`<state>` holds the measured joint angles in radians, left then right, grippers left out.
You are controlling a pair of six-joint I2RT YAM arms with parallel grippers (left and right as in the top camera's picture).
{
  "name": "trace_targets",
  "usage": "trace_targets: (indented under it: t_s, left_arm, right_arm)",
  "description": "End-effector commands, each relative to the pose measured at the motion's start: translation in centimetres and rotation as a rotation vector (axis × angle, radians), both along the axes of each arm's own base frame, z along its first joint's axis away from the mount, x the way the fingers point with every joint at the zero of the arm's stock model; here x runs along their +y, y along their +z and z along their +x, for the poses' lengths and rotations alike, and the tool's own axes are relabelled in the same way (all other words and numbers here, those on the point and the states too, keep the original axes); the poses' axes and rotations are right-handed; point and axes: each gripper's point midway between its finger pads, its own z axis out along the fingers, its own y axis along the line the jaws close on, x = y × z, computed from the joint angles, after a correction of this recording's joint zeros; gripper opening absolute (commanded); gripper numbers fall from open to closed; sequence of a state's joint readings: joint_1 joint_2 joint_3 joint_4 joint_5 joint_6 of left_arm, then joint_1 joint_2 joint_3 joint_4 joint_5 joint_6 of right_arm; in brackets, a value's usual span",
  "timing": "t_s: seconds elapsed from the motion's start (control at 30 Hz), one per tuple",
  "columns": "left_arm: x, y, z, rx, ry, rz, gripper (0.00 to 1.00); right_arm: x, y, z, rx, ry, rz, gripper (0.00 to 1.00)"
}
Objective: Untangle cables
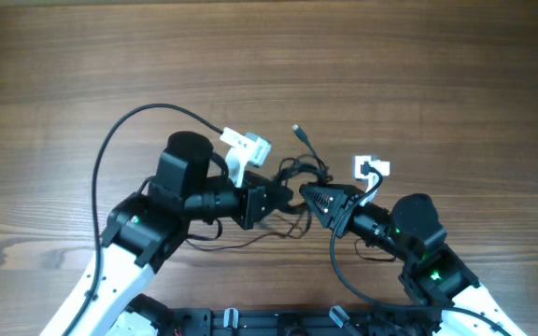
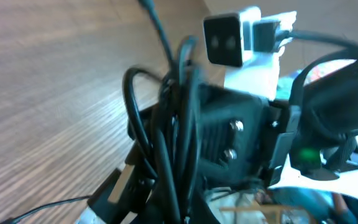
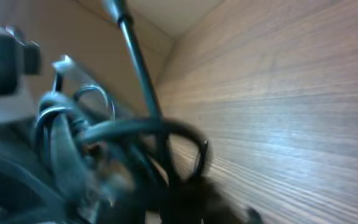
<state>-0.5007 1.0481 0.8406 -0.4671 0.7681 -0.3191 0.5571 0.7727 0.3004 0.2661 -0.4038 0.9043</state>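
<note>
Broadly, wooden table extends beyond the cables.

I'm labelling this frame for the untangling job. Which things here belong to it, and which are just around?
Part of the job:
- cables, bunched between the two arms
- left gripper
- right gripper

Just around:
- thick black arm cable, looping off the left arm
- wooden table
</note>
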Motion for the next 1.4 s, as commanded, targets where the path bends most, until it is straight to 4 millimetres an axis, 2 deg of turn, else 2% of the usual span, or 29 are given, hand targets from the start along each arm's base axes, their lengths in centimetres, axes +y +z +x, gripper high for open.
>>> trace_targets:
  t_s: [0.0, 0.03, 0.1, 0.13, 0.2, 0.3, 0.43, 0.57, 0.67, 0.8, 0.83, 0.87, 1.03, 1.07, 1.13, 1.17, 1.23, 1.27, 1.3, 1.33, 1.37]
  left_arm:
    - [-0.7, -0.8, 0.0, 0.048, -0.059, -0.014, 0.18]
    - [-0.7, -1.2, 0.3, 0.056, -0.044, -0.002, 0.39]
    - [-0.7, -1.6, 1.1, 0.091, 0.007, 0.009, 0.63]
    - [-0.6, -1.6, 1.4, 0.106, 0.035, 0.008, 0.79]
    - [-0.6, -1.3, 2.4, 0.144, 0.11, -0.009, 0.97]
    - [-1.0, -0.5, 2.9, 0.226, 0.174, -0.06, 1.0]
    - [-1.1, -1.6, 3.7, 0.269, 0.294, -0.019, 0.99]
    - [-1.1, -3.2, 4.0, 0.307, 0.445, 0.052, 0.94]
    - [-1.2, -3.9, 4.2, 0.314, 0.504, 0.076, 0.79]
    - [-0.9, -5.2, 5.1, 0.372, 0.601, 0.09, 0.75]
    - [-0.7, -5.6, 5.5, 0.393, 0.639, 0.089, 0.7]
    - [-1.0, -5.7, 5.9, 0.407, 0.654, 0.078, 0.64]
    - [-3.2, -5.3, 7.0, 0.396, 0.602, 0.007, 0.55]
    - [-3.5, -5.4, 6.9, 0.395, 0.595, 0.007, 0.44]
    - [-3.6, -6.1, 6.8, 0.406, 0.594, 0.027, 0.1]
    - [-3.3, -6.5, 6.8, 0.408, 0.605, 0.046, 0.04]
    - [-1.6, -7.3, 7.3, 0.372, 0.634, 0.107, 0.04]
    - [-0.9, -7.4, 7.5, 0.352, 0.632, 0.124, 0.04]
    - [0.2, -7.2, 7.9, 0.312, 0.627, 0.144, 0.04]
    - [1.2, -6.6, 8.3, 0.256, 0.616, 0.157, 0.04]
    - [1.9, -6.0, 8.6, 0.205, 0.601, 0.162, 0.04]
  right_arm:
    - [0.0, 0.3, 0.3, 0.05, -0.021, 0.057, 0.04]
    - [-0.4, 0.0, 0.6, 0.074, -0.055, 0.058, 0.04]
    - [-1.7, -1.5, 1.7, 0.165, -0.177, 0.054, 0.04]
    - [-2.6, -2.4, 2.3, 0.231, -0.253, 0.065, 0.04]
    - [-4.4, -3.8, 3.2, 0.365, -0.42, 0.131, 0.04]
    - [-5.2, -3.9, 3.9, 0.452, -0.513, 0.235, 0.04]
    - [-4.9, -4.7, 3.8, 0.563, -0.531, 0.305, 0.04]
    - [-4.4, -5.0, 3.8, 0.601, -0.521, 0.323, 0.04]
    - [-4.0, -4.1, 3.9, 0.583, -0.49, 0.349, 0.04]
    - [-2.9, -3.0, 3.5, 0.573, -0.417, 0.376, 0.04]
    - [-2.7, -3.0, 3.4, 0.579, -0.403, 0.375, 0.04]
    - [-2.6, -3.0, 3.2, 0.582, -0.391, 0.373, 0.05]
    - [-2.5, -3.0, 3.2, 0.578, -0.383, 0.367, 0.05]
    - [-2.5, -3.0, 3.2, 0.578, -0.385, 0.367, 0.05]
    - [-2.5, -2.9, 3.2, 0.574, -0.383, 0.368, 0.04]
    - [-2.5, -2.9, 3.2, 0.554, -0.377, 0.352, 0.06]
    - [-2.6, -2.8, 3.3, 0.39, -0.338, 0.212, 0.12]
    - [-2.6, -2.9, 3.3, 0.304, -0.311, 0.131, 0.19]
    - [-2.6, -3.1, 3.1, 0.205, -0.27, 0.031, 0.37]
    - [-2.5, -3.4, 2.9, 0.143, -0.235, -0.043, 0.51]
    - [-2.4, -3.5, 2.7, 0.111, -0.214, -0.077, 0.6]
